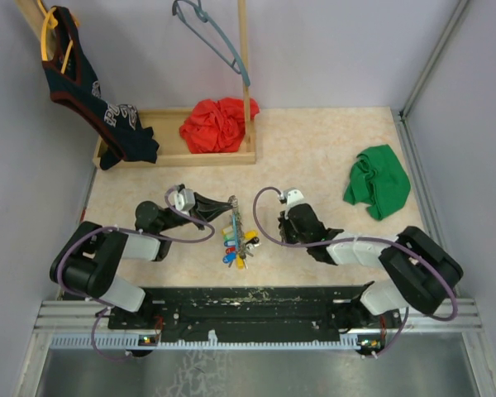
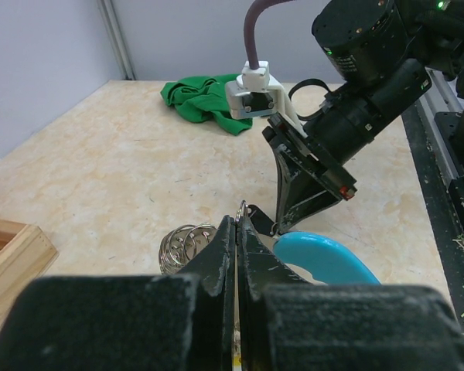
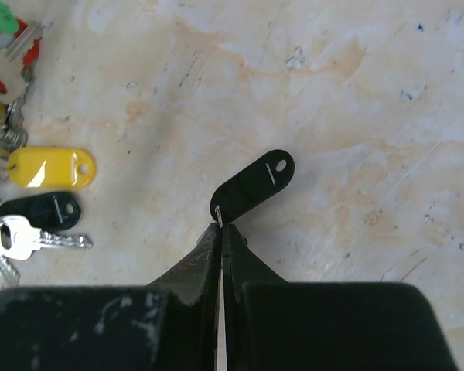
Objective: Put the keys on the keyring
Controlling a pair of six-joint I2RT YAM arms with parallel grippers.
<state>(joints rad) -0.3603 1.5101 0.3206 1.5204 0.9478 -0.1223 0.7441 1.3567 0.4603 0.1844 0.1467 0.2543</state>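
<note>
My left gripper (image 1: 229,204) is shut on the keyring (image 1: 236,220), which stands edge-on in the top view. In the left wrist view the thin metal hoop (image 2: 243,209) shows between my shut fingers, with its light-blue section (image 2: 325,259) to the right. Several keys (image 1: 238,244) with coloured tags hang on it and lie on the table. My right gripper (image 1: 283,229) is just right of them. In the right wrist view it (image 3: 220,225) is shut on the small ring of a black key tag (image 3: 255,185), held just above the table.
A yellow tag (image 3: 50,168), another black tag (image 3: 39,210) and a silver key (image 3: 31,238) lie left of my right gripper. A bunch of small rings (image 2: 184,243) lies by the hoop. A green cloth (image 1: 377,182), a wooden tray (image 1: 174,157) and a red cloth (image 1: 217,124) are farther back.
</note>
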